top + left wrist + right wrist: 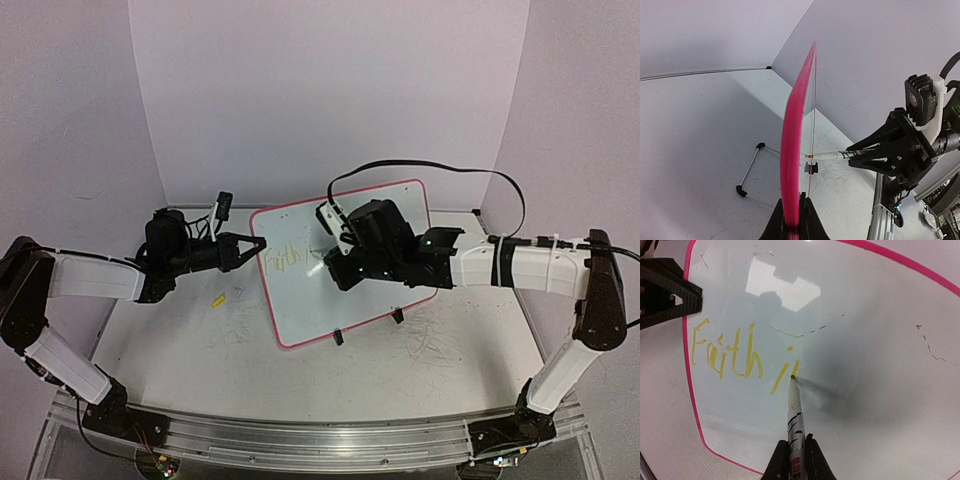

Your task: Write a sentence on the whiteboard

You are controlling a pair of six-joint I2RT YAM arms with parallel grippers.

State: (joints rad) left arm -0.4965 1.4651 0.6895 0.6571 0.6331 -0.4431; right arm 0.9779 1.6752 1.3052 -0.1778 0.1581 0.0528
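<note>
Now, left first: I see left end effector (250,249) clenched on left rim of whiteboard (335,305), board propped upright on tabletop (180,350) between arms. Sentence (730,352) reads "Faith i". Right end effector (795,456) grasps marker (795,412), tip touching board.

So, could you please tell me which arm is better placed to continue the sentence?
Right. The right hand grips the marker, its tip touching the whiteboard just after the sentence "Faith i"; the left hand only clamps the whiteboard's edge.
</note>
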